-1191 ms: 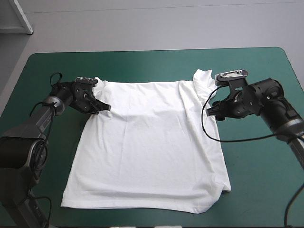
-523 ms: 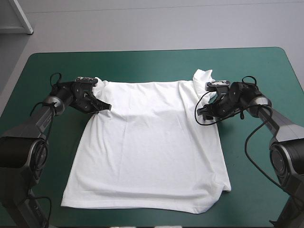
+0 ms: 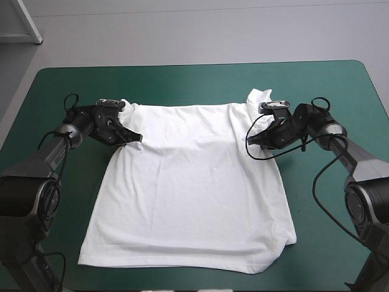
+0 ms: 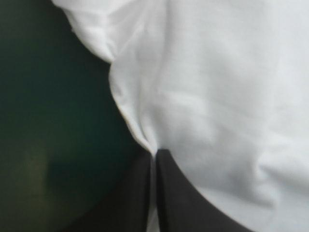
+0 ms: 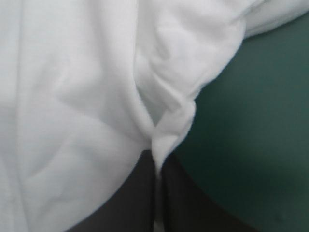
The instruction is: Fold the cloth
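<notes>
Two robot arms grip a white T-shirt (image 3: 194,194) spread flat on the teal-green counter (image 3: 182,79). Seen from above, the shirt's shoulder end points toward 12 o'clock and its hem (image 3: 182,263) toward 6 o'clock, close to the counter's near edge. The left hand (image 3: 136,139), reaching in from 9 o'clock, is clenched on the T-shirt's side edge at about 10 o'clock of the garment, just below the crumpled sleeve (image 3: 126,104). The right hand (image 3: 251,141), coming in from 3 o'clock, is clenched on the opposite side edge at about 2 o'clock. It sits just below the other sleeve (image 3: 260,98), which lies folded back toward the counter's far edge. Both hands sit low at the fabric, roughly level with each other across the chest. Each wrist camera shows its own black fingers (image 4: 130,203) pressed together into a single point, with a small ridge of white cloth pinched between the tips. Bare teal-green counter lies just beside each hand on its outer side. Soft creases run from each pinch into the body of the shirt. The lower body lies smooth apart from faint wrinkles and widens toward the hem, whose corner at about 4 o'clock is slightly turned up.
</notes>
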Controlling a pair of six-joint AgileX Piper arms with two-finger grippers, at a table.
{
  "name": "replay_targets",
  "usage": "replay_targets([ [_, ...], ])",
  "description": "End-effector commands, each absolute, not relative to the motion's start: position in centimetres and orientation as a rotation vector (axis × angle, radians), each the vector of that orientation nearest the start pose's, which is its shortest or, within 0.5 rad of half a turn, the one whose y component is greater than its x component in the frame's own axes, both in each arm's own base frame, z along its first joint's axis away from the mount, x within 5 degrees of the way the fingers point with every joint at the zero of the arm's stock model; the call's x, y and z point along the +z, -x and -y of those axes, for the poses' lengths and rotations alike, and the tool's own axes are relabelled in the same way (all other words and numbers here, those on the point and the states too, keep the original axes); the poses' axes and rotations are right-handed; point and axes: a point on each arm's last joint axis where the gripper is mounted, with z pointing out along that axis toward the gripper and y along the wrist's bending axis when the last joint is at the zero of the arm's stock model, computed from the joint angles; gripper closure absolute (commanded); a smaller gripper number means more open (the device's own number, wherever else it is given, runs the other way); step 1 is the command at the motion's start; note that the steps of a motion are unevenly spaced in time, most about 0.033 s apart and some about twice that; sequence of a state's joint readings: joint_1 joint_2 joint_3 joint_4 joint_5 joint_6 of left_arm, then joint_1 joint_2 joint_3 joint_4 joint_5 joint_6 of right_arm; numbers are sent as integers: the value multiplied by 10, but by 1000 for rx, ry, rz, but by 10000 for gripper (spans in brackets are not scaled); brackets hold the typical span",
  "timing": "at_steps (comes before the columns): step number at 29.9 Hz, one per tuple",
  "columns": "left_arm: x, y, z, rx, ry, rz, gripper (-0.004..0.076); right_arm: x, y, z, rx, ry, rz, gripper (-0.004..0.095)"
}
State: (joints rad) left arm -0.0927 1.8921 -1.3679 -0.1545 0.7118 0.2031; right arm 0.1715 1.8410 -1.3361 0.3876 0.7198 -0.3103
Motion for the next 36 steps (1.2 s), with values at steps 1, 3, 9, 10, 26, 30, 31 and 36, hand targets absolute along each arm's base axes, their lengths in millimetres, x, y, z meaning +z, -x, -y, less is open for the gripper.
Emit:
replay_targets([
  [1,255,-389,48,-126,-289,-2616,703,292,-376,-85,383,303,-2420,921],
  [3,281,-386,48,-119,-317,-2572,703,315,-370,-84,380,305,-2353,921],
  [9,383,-371,47,-94,-378,-2375,705,394,-339,-78,339,328,-2126,921],
  [10,403,-368,47,-89,-377,-2323,705,405,-334,-77,335,330,-2095,921],
  [26,578,-282,17,273,-323,-1893,705,573,-249,-61,206,401,-1639,921],
  [30,577,-281,17,267,-324,-1911,705,584,-240,-62,246,402,-1604,922],
  [31,576,-281,17,262,-326,-1910,705,584,-240,-62,255,401,-1601,922],
  [36,571,-295,20,243,-328,-1897,705,573,-263,-66,253,400,-1627,922],
])
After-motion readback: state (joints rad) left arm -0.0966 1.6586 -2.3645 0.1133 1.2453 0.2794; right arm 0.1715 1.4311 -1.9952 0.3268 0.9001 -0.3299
